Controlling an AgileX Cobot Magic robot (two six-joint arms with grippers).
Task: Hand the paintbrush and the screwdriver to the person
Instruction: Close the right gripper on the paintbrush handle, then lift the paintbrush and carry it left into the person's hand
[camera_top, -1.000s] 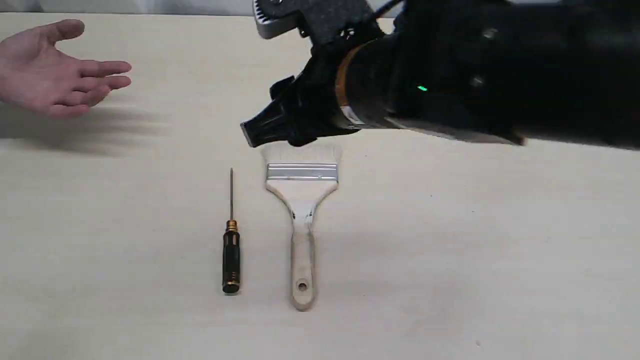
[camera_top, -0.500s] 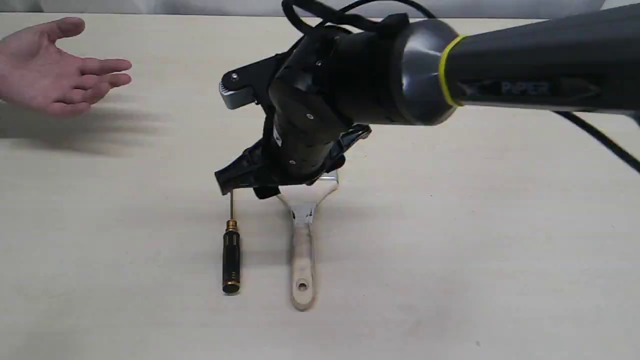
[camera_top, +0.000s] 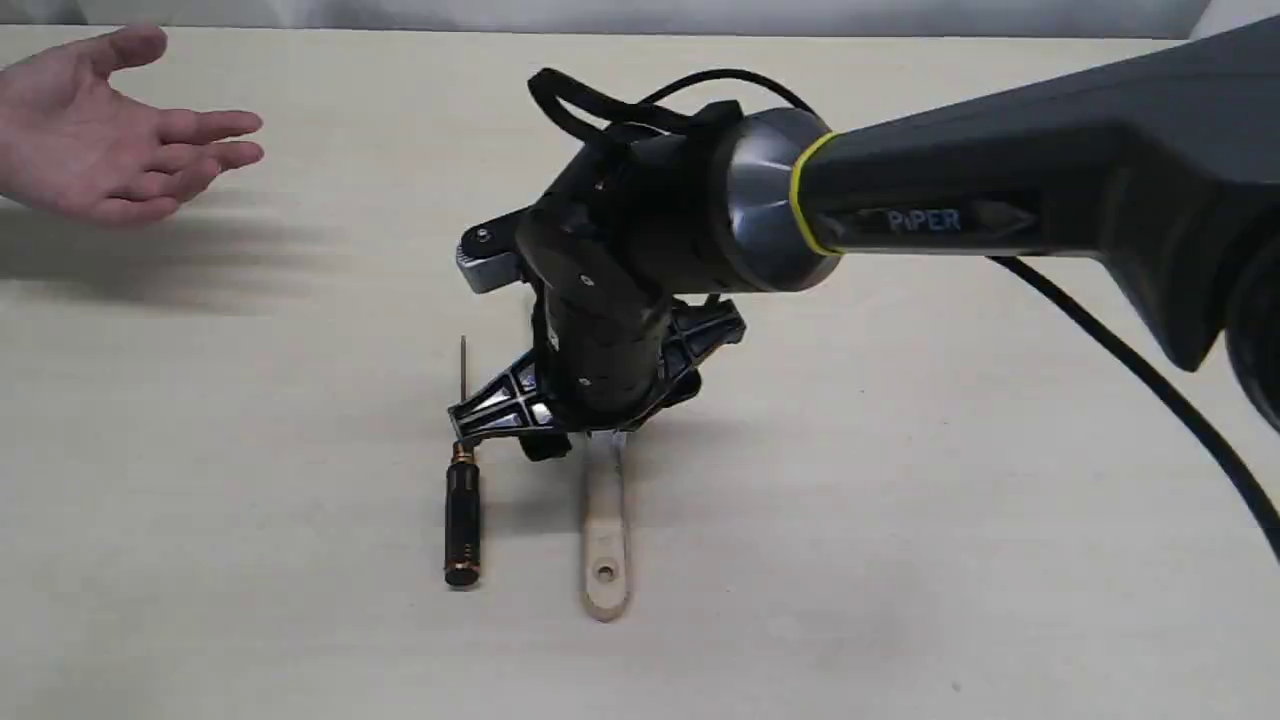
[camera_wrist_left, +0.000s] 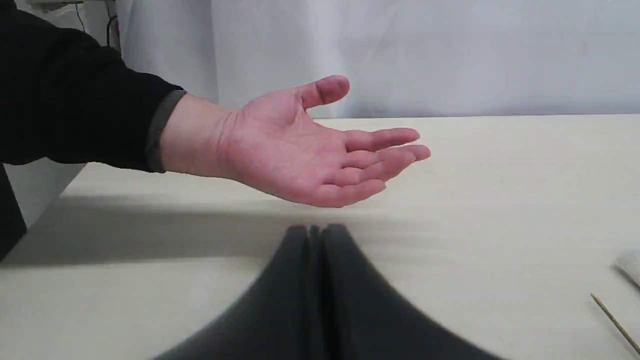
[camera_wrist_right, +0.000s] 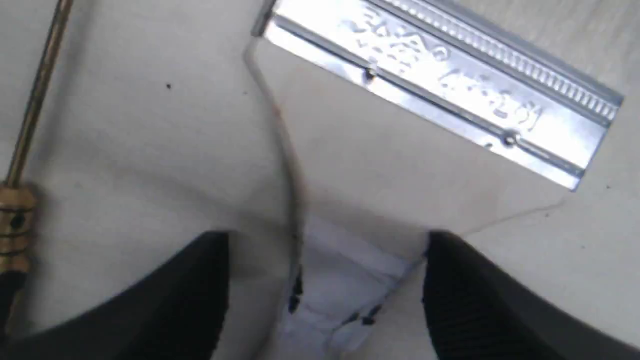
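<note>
The paintbrush (camera_top: 605, 540) lies flat on the table, only its wooden handle showing below my right gripper (camera_top: 592, 418). In the right wrist view that gripper (camera_wrist_right: 325, 240) is open, its black fingers (camera_wrist_right: 200, 290) on either side of the brush's neck just behind the silver ferrule (camera_wrist_right: 440, 95). The screwdriver (camera_top: 462, 515) lies parallel to the brush on its left; its shaft and gold collar (camera_wrist_right: 15, 220) show beside one finger. The person's open hand (camera_top: 110, 150) waits at the far left. My left gripper (camera_wrist_left: 315, 230) is shut and empty, raised before that palm (camera_wrist_left: 310, 150).
The pale wooden table (camera_top: 900, 520) carries nothing else. My right arm (camera_top: 950, 215) and its black cable (camera_top: 1150, 380) stretch in from the right. A white curtain (camera_wrist_left: 425, 50) hangs behind the table's far edge.
My right arm has swung down and toward the brush's handle; its open gripper dropped from above the bristles to low over the neck. Brush, screwdriver and hand have stayed put.
</note>
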